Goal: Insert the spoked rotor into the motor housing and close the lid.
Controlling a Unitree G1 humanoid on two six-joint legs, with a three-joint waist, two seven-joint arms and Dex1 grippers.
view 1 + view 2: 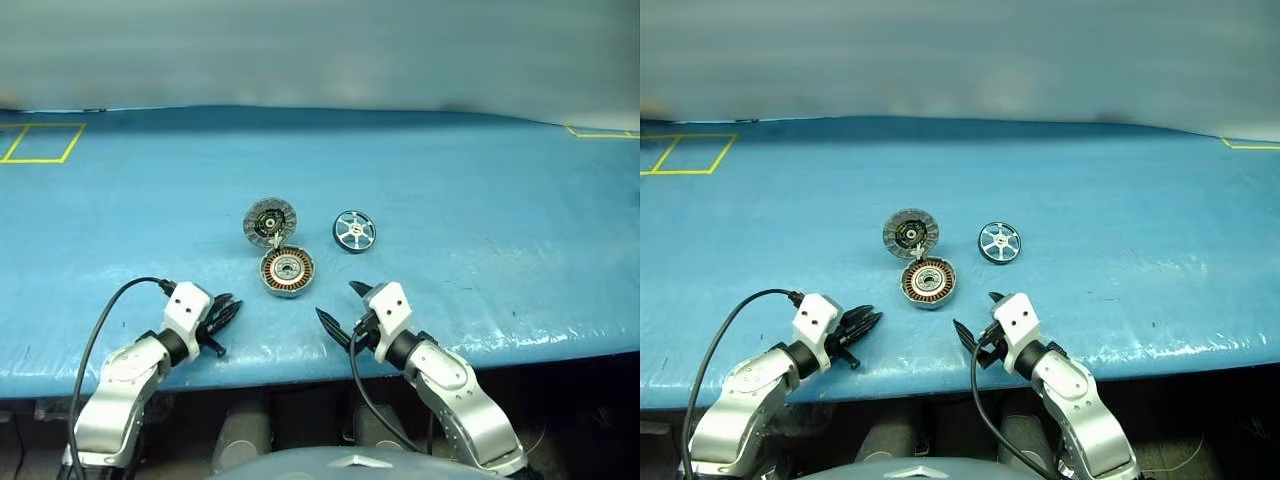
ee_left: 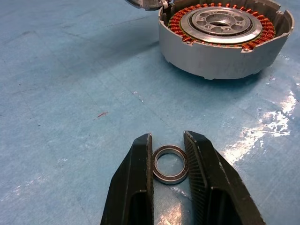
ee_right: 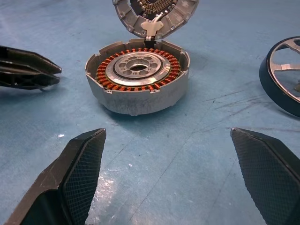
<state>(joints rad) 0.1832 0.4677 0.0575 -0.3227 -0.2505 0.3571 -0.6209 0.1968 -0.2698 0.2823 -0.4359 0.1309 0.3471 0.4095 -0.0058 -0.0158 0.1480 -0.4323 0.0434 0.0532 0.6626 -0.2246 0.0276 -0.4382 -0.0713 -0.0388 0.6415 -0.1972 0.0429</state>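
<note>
The left gripper (image 2: 169,161) is pinching a small metal ring (image 2: 169,164) between its fingers, just above the blue table (image 1: 480,200). The right gripper (image 3: 168,178) is waiting, jaws spread wide and empty, facing the housing (image 1: 287,271). Its lid (image 1: 269,222) is lying hinged back, leaving the copper windings exposed for the rotor (image 1: 354,231), which is sitting just beside it.

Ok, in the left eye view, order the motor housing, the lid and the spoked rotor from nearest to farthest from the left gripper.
From the left gripper:
1. Motor housing, just ahead and to its right, open.
2. Lid, behind the housing, flipped open.
3. Spoked rotor, farthest, off to the right on the blue table.
</note>
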